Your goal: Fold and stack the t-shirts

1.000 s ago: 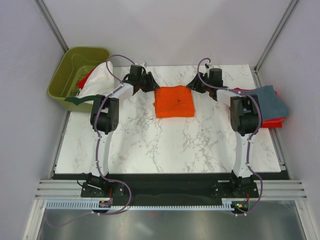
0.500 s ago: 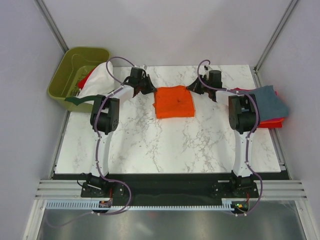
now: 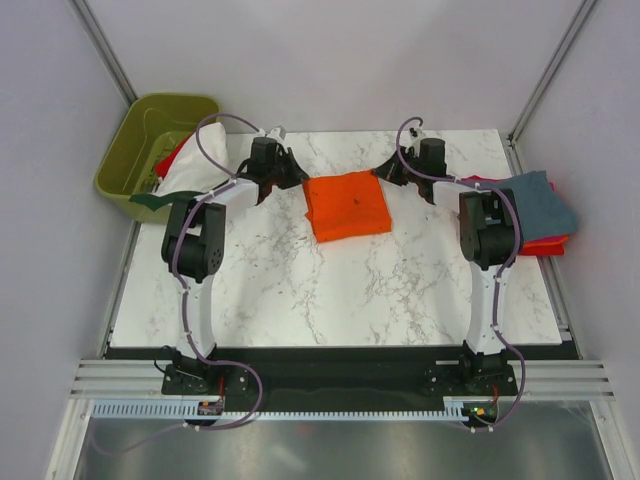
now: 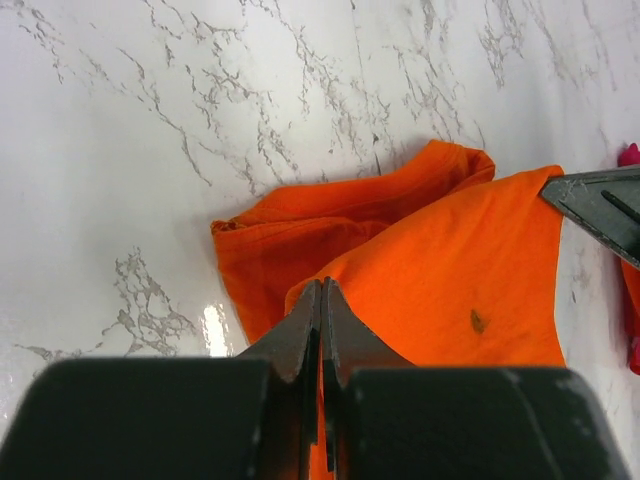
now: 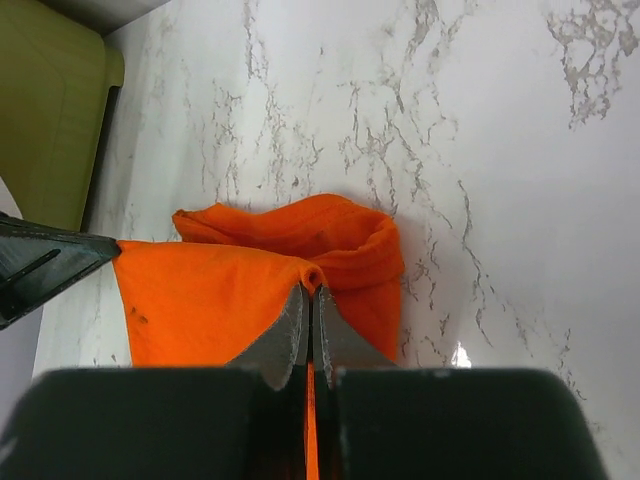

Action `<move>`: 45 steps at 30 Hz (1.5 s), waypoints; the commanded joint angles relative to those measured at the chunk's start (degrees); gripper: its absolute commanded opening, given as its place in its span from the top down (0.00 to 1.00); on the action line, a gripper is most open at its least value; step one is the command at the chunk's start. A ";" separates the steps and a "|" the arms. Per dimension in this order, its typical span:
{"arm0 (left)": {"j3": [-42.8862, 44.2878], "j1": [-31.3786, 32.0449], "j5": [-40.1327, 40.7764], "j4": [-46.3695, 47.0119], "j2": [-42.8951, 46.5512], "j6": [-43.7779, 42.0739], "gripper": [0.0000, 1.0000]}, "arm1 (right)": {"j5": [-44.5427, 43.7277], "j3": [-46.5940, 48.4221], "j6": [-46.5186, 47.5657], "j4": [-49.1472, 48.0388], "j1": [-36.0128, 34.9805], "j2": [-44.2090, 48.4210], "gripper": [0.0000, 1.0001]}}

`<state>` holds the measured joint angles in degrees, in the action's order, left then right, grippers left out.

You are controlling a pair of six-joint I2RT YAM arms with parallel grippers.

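The orange t-shirt point(image 3: 348, 205) lies as a rough square packet at the far middle of the bench point(image 3: 330, 290), between the two arms. The left tool point(image 4: 321, 298) is pinched fully shut on the packet's far left corner, with a ridge of orange cloth caught between its jaws. The right tool point(image 5: 308, 292) is shut the same way on the far right corner. In both wrist views the top layer runs taut from one grip to the other, while a looser fold bulges out beneath it on the marble.

Folding of this shirt looks close to done. The double grip suits either a last fold toward the near edge or carrying the packet to the pile at the bench's right edge, where a blue-grey t-shirt point(image 3: 540, 192) sits on a red t-shirt point(image 3: 545, 243). It is hard to tell whether the tools hold every layer or only the top one; if only the top, lifting would likely pull the packet open.

The next move calls for both arms to travel together, keeping their spacing so the cloth stays flat and level. A white t-shirt point(image 3: 200, 155) draped over the bin point(image 3: 125, 140) at the far left is not yet folded
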<state>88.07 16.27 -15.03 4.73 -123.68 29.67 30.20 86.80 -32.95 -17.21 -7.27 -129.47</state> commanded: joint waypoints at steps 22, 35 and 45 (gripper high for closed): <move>7.73 -2.30 7.11 -9.64 -4.29 3.46 0.98 | 1.02 21.30 -0.63 10.26 -1.08 -13.88 0.45; 3.08 -2.03 9.40 -9.31 -0.16 1.79 0.31 | 1.09 19.11 2.63 12.11 -2.31 -12.30 0.40; 0.08 -1.95 2.11 -5.08 0.28 1.80 0.29 | -1.98 -1.53 -3.87 0.53 -2.67 -0.53 0.44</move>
<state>88.23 14.24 -9.82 -3.31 -125.56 32.12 29.89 91.46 -34.57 -13.19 -9.82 -134.96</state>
